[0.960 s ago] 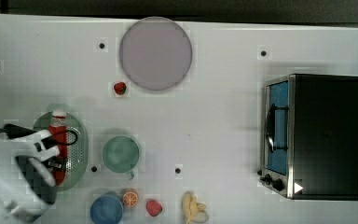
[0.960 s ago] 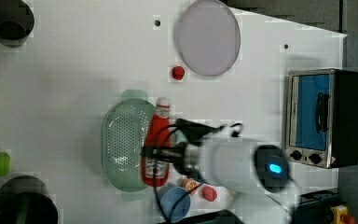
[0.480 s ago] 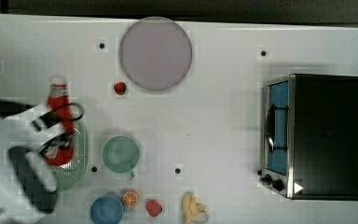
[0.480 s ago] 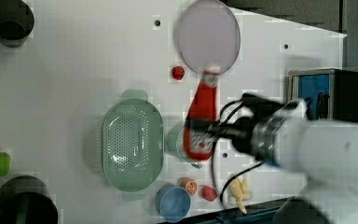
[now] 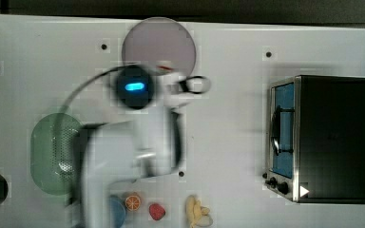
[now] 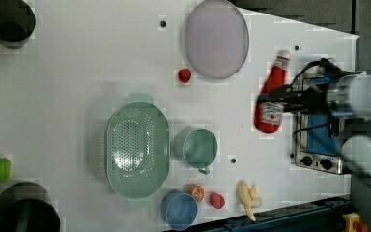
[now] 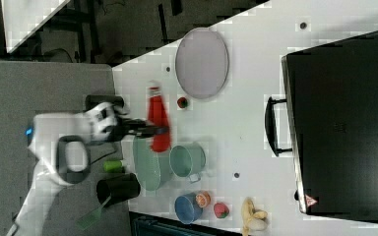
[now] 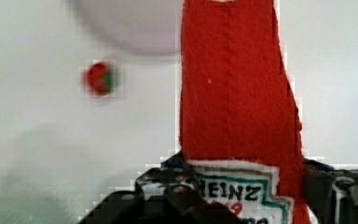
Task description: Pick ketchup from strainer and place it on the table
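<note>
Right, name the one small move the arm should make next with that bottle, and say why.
Probably lower it straight down onto bare table, then let go. The pincer holds the ketchup by its label, lifted in the air, and the strainer already lies empty. White tabletop and the strawberry show beneath it.

**What things look made of**

The ketchup (image 8: 233, 93) looks soft and fuzzy, like red felt, with a stitched line down it. The strainer (image 6: 136, 150) looks like smooth green plastic with tiny holes. The table (image 6: 77, 72) is flat, white and matt. The oven (image 5: 323, 137) looks like shiny metal.
</note>
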`<state>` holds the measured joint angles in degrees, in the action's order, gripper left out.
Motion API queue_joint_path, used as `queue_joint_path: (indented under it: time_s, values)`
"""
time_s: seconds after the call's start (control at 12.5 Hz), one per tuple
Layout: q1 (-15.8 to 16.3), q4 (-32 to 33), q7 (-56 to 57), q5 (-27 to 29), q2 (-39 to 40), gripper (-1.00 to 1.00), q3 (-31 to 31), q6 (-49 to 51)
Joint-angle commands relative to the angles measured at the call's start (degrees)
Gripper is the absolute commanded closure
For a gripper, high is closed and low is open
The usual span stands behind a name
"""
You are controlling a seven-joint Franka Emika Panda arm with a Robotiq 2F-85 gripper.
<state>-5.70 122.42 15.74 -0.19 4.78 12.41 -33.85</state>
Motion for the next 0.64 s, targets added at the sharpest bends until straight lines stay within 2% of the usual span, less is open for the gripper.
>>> queue_joint_path:
  time_s: [0.08, 0.32, 0.64]
  values:
    - [-2.4, 3.1, 11.7, 0.4, -1.1, -0.25, -5.5, -0.8]
    - [-2.4, 7.3, 13.4, 0.4, -0.2, -0.25, -9.6, -4.9]
    - [-2.2, 10.7, 13.3, 0.4, 6.1, -0.25, -9.6, -13.8]
